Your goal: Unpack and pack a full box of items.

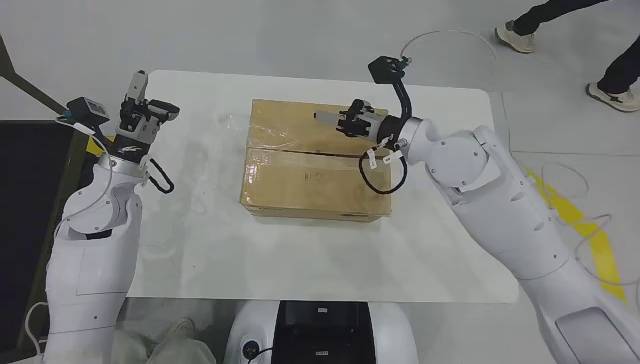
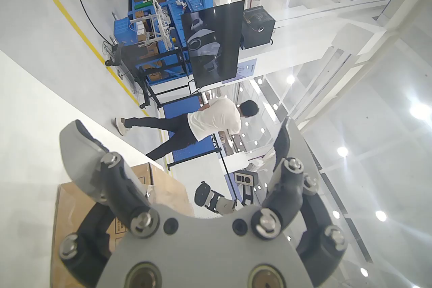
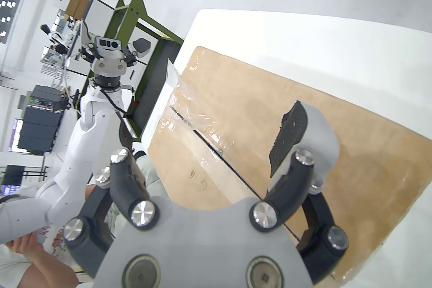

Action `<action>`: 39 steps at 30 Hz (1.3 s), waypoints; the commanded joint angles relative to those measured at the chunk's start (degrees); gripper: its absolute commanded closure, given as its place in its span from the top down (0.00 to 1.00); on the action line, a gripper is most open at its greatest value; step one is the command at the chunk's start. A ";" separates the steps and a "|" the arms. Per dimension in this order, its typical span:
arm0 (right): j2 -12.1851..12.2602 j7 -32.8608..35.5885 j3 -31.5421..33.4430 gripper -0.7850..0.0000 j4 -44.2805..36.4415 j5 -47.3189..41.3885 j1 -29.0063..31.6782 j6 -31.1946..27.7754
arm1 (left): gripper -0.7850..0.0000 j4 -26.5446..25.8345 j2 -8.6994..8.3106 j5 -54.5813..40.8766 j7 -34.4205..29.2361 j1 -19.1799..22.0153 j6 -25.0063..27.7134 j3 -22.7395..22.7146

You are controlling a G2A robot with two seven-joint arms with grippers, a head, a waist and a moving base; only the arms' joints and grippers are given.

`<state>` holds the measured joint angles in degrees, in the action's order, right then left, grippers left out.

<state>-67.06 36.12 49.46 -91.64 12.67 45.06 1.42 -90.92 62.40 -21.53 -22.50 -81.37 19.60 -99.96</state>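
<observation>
Since the box (image 1: 315, 179) sits shut and taped in the middle of the table (image 1: 450, 234), its seam (image 1: 300, 148) running from the robot's left to its right, the right gripper (image 1: 328, 118) is the nearer one. It hangs over the far flap just beyond that seam, fingers spread wide and empty. The left gripper (image 1: 150, 97) stands well apart at the table's left edge, fingers also wide.

The left arm (image 1: 95, 194) stands at the left with its forearm angled toward the far side. The left gripper (image 1: 148, 99) points away, fingers (image 2: 81, 140) spread wide. The right arm (image 1: 500, 194) stretches from the near right toward the middle, wrist bent. The right gripper (image 1: 330, 119) points left, its fingers (image 3: 300, 124) parted.
</observation>
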 commanded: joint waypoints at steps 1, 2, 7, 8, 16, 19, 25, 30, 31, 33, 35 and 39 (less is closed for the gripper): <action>-0.16 0.08 -0.60 1.00 0.12 1.10 -0.54 -0.05 | 1.00 0.00 0.00 0.00 0.00 0.00 0.00 0.00; -0.16 0.08 -0.60 1.00 0.12 1.10 -0.54 -0.05 | 1.00 0.00 0.00 0.00 0.00 0.00 0.00 0.00; -0.16 0.08 -0.60 1.00 0.12 1.10 -0.54 -0.05 | 1.00 0.00 0.00 0.00 0.00 0.00 0.00 0.00; -0.16 0.08 -0.60 1.00 0.12 1.10 -0.54 -0.05 | 1.00 0.00 0.00 0.00 0.00 0.00 0.00 0.00; -0.16 0.08 -0.60 1.00 0.12 1.10 -0.54 -0.05 | 1.00 0.00 0.00 0.00 0.00 0.00 0.00 0.00; -0.35 0.80 -1.33 1.00 -0.49 2.76 -1.26 -1.10 | 1.00 0.00 0.00 0.00 0.00 0.00 0.00 0.00; -2.54 4.77 -6.12 1.00 3.11 5.32 -9.21 -4.53 | 1.00 0.00 0.00 0.00 0.00 0.00 0.00 0.00; -5.46 5.23 -11.42 1.00 8.73 7.02 -15.99 -5.05 | 1.00 0.00 0.00 0.00 0.00 0.00 0.00 0.00; -6.13 5.10 -12.58 1.00 9.53 7.33 -17.11 -5.06 | 1.00 0.00 0.00 0.00 0.00 0.00 0.00 0.00; -7.41 4.95 -14.57 1.00 11.31 7.47 -19.01 -5.42 | 1.00 0.00 0.00 0.00 0.00 0.00 0.00 0.00; -8.74 5.45 -16.76 1.00 13.02 8.04 -20.87 -5.97 | 1.00 0.00 0.00 0.00 0.00 0.00 0.00 0.00; -11.52 6.37 -20.70 1.00 16.70 8.91 -24.12 -6.78 | 1.00 0.00 0.00 0.00 0.00 0.00 0.00 0.00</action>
<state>-77.94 42.27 29.63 -75.87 21.40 21.67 -5.19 -90.92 62.40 -21.53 -22.50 -81.37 19.60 -99.96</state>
